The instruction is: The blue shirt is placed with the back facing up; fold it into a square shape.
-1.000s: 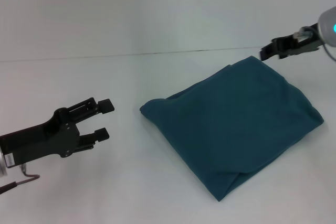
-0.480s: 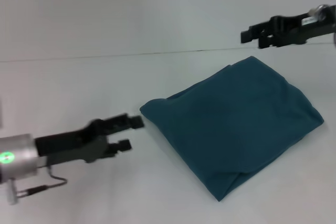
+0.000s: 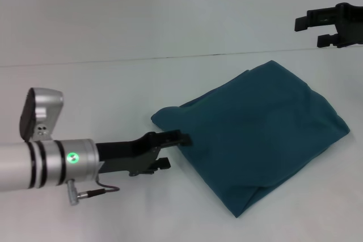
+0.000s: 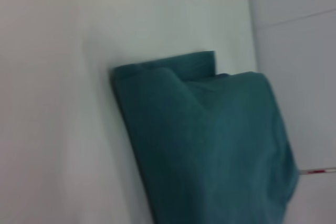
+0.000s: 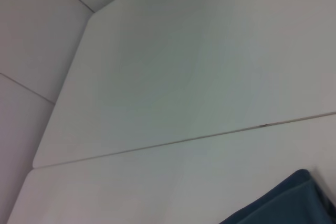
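White counter (image 3: 85, 100), plain and matte, runs back to a thin dark seam; more white counter lies beyond the seam. In the right wrist view the seam line crosses the surface and a second panel line angles off above it.

Blue shirt (image 3: 255, 134) lies on the counter, already folded into a rough, thick square, set cornerwise, plain side up. Layered edges show along the near side, with one flap tucked at the nearest corner. In the left wrist view the shirt (image 4: 210, 140) shows stacked folds and a small stepped corner. In the right wrist view only one corner of the shirt (image 5: 283, 205) shows.

Left gripper (image 3: 173, 150), black on a silver arm with a green light, sits low at the shirt's left corner; jaws spread, upper one hovering above the cloth edge, lower one above the counter just beside it.

Right gripper (image 3: 311, 31) is raised well above and behind the shirt's far corner, jaws spread, holding nothing.
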`<state>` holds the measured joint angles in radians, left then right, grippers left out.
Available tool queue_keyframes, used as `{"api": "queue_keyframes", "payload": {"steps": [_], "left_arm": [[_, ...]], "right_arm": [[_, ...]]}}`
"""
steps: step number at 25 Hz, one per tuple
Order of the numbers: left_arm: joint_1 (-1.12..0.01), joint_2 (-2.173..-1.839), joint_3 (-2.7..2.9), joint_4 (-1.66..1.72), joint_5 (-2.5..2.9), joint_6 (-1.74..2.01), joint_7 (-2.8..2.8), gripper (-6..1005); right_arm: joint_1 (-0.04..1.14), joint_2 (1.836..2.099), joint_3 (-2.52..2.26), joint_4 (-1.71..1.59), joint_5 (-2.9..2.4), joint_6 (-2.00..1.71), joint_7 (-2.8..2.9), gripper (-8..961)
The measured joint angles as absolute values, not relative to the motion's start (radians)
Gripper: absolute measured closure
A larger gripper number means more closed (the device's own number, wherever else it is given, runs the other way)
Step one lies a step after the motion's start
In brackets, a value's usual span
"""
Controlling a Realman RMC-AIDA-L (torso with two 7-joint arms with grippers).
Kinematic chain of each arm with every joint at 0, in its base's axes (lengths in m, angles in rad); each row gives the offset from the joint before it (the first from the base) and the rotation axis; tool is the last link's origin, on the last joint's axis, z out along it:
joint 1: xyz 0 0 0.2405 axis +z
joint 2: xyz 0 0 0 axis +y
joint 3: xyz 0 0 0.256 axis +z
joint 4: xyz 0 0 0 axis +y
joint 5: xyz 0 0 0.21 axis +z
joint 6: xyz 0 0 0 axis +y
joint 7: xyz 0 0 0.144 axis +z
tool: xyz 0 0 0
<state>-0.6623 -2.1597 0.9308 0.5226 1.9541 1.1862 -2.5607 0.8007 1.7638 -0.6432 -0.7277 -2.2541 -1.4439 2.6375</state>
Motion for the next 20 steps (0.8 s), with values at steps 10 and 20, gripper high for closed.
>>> {"api": "queue_keyframes", "payload": {"steps": [10, 20], "left_arm": [[-0.755, -2.169, 0.944, 0.394, 1.949, 1.058, -2.556, 63], [-0.859, -2.175, 0.991, 0.297, 1.947, 0.95, -2.551, 63]], "right_arm": [[0.787, 1.757, -0.619, -0.729, -2.253, -1.462, 2.633, 15], [0.787, 1.756, -0.615, -0.726, -2.252, -1.469, 2.63, 16]]}}
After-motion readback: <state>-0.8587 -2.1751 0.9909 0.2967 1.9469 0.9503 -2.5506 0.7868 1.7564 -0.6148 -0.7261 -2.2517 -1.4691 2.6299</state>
